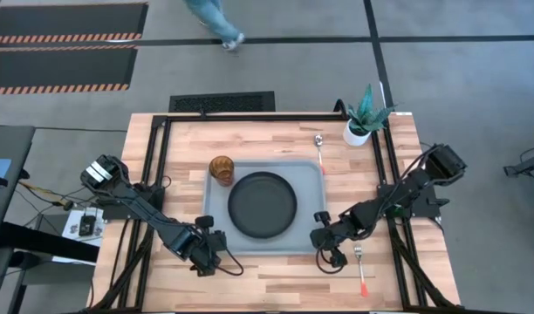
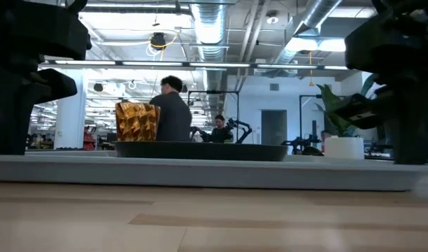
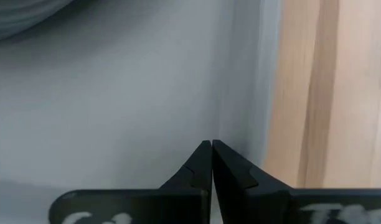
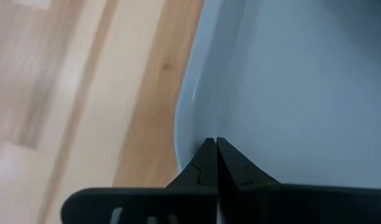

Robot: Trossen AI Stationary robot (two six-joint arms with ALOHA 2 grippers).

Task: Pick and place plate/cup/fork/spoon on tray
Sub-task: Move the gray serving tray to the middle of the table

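Note:
The grey-blue tray lies at the table's middle. The black plate rests flat in it, and the amber cup stands upright in its far left corner. The spoon lies on the table by the tray's far right corner. The fork lies on the table near the front right. My left gripper is shut at the tray's near left corner. My right gripper is shut at the tray's near right corner. My left gripper's shut fingertips stand just inside the tray's rim; I cannot tell whether they touch it. My right gripper's shut fingertips stand at the tray's rounded corner rim; I cannot tell whether they touch it.
A white plant pot stands at the table's far right corner. A black frame runs along the table's edges. Bare wood lies in front of the tray. People show in the room behind.

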